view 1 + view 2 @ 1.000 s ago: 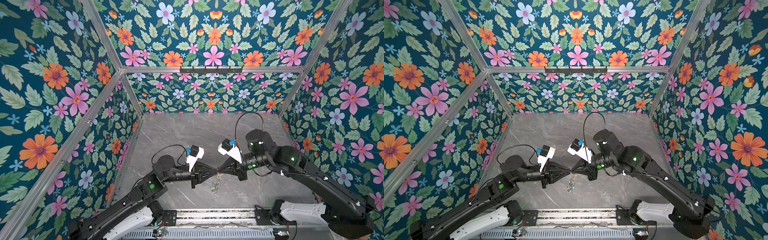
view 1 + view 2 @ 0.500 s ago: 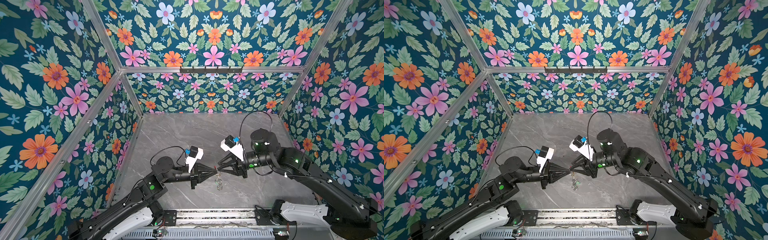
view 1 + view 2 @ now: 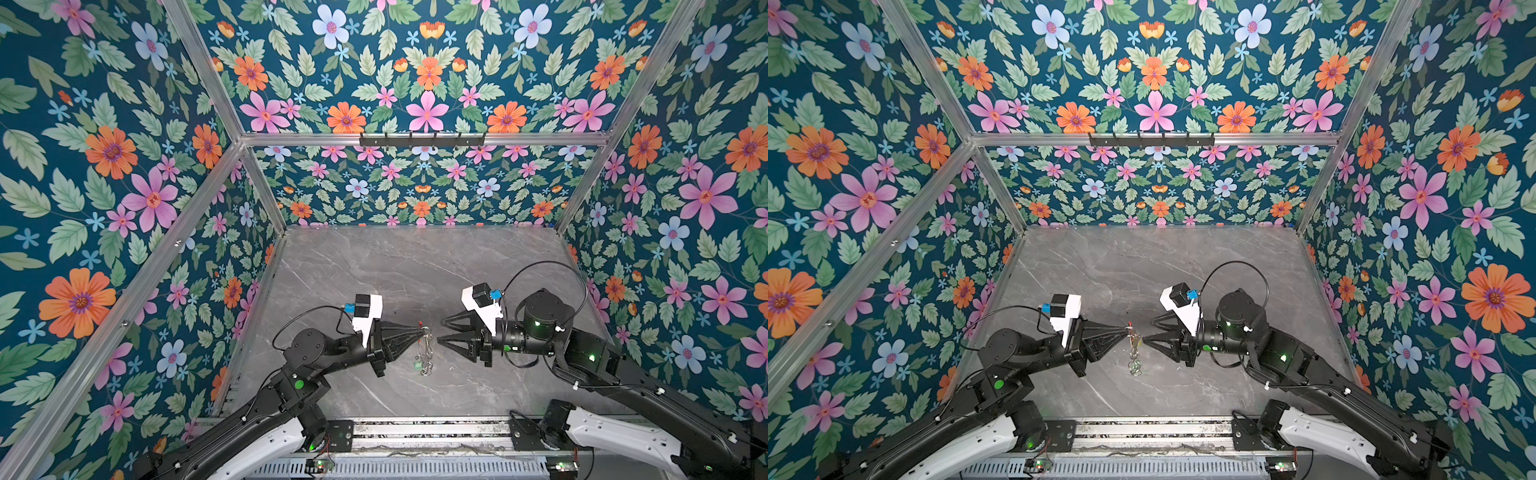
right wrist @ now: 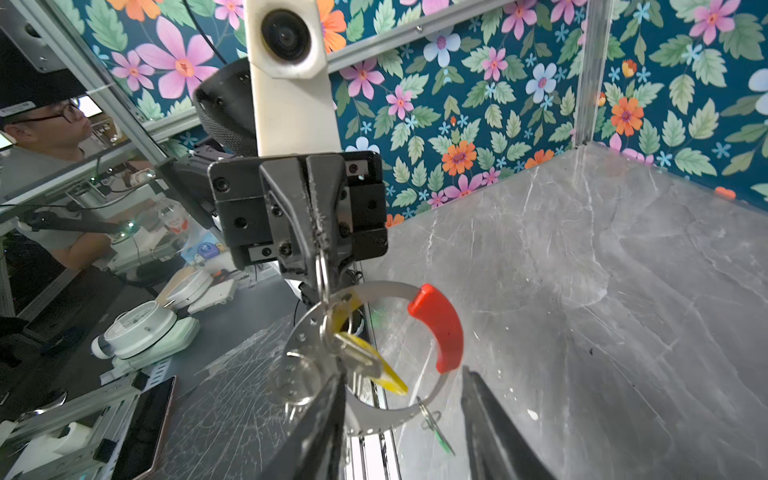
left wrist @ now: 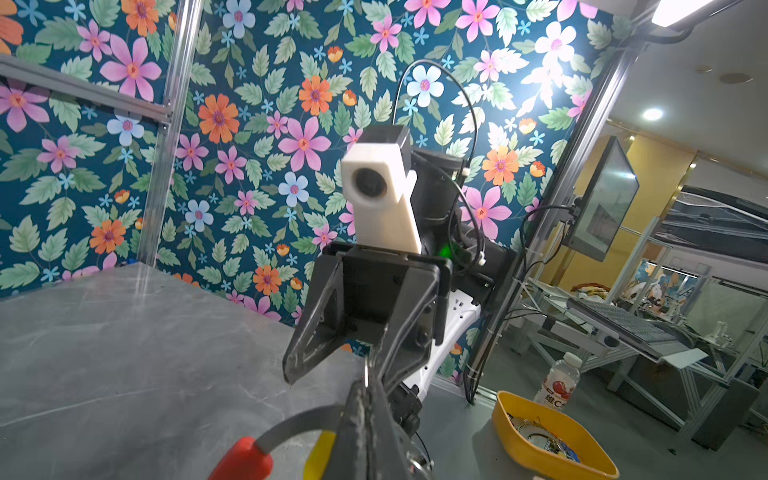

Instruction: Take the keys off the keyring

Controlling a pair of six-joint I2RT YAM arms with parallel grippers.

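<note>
1. Outside the cell, past the table's edge, the left wrist view shows a yellow plastic bin [image 5: 536, 459]. It holds a tangle of metal rings [image 5: 530, 434] and a blue scrap too small to name. 1 clear bottle [image 5: 559, 380] with a red label stands just beside it.
2. In the lower middle of both top views the left gripper [image 3: 420, 331] is pinched tight on the rim of the keyring [image 3: 424, 351]. The ring hangs edge-on below the fingertips. Its lowest arc hangs well clear of the marble.
3. The right wrist view shows the ring's red sleeve [image 4: 440, 328] on 1 arc. The yellow-tagged key [image 4: 386, 374] hangs within the ring, and the green-tagged key [image 4: 444, 442] dangles at its lower rim.
4. The right gripper [image 3: 1148, 332] faces it from the right, its jaws about half spread and holding nothing. Its fingertips are just beside the ring.
5. The marble tabletop [image 3: 415, 270] runs open from the 2 grippers up to the back wall [image 3: 415, 195] at frame centre. The floral side walls [image 3: 124, 249] stand well apart from both arms. The metal rail [image 3: 415, 432] at the front edge lies near, below the ring.
</note>
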